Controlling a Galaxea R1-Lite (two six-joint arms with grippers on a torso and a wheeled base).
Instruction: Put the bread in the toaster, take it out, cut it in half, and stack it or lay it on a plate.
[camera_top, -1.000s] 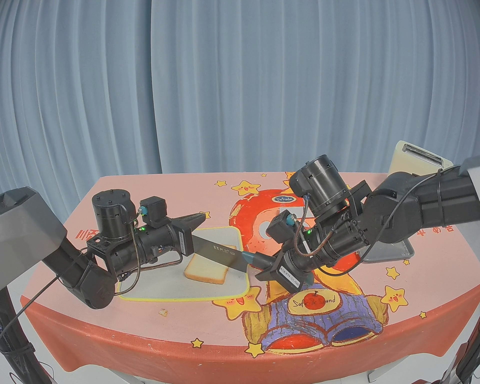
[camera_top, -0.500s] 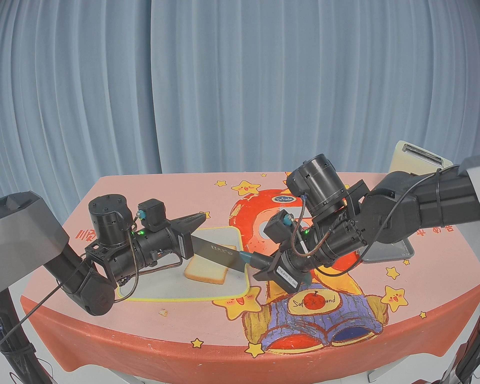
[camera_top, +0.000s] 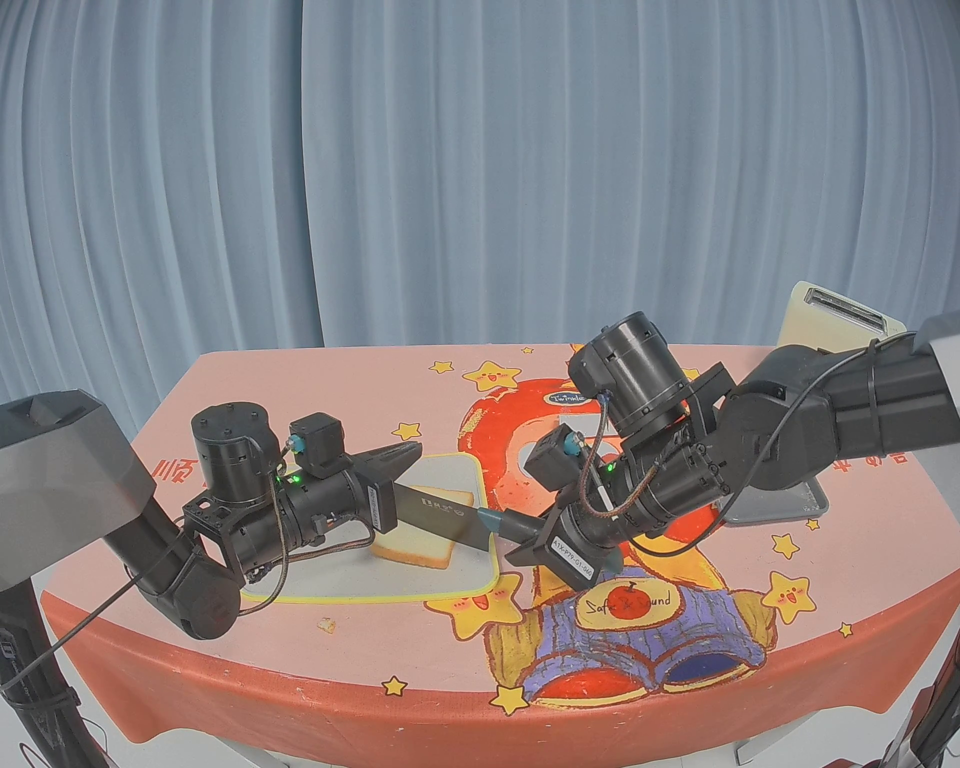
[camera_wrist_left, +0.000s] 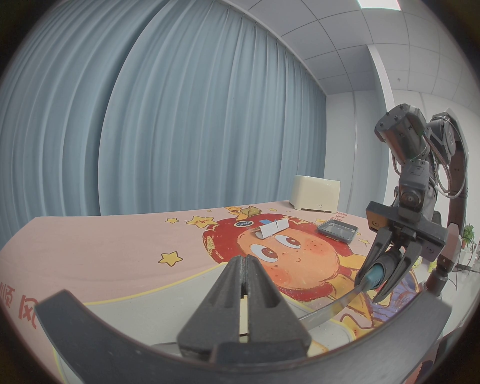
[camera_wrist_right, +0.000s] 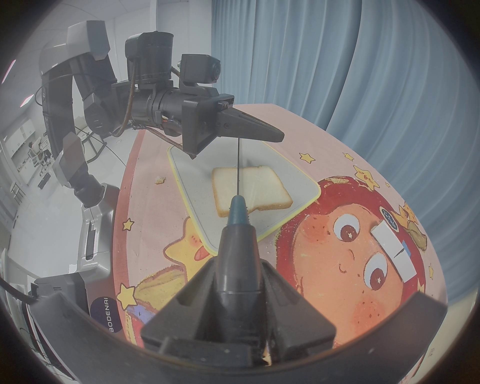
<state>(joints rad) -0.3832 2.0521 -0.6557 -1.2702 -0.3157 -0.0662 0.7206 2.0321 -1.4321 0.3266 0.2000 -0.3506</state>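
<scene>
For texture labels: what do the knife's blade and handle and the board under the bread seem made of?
The thin dark knife blade looks like coated metal: matte face, hairline edge. Its rounded teal handle, in the right end effector, looks like smooth dull plastic. The flat pale yellow-rimmed cutting board is probably plastic: uniform.

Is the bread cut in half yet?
Not yet: the bread lies whole on the cutting board, the knife across its top.
</scene>
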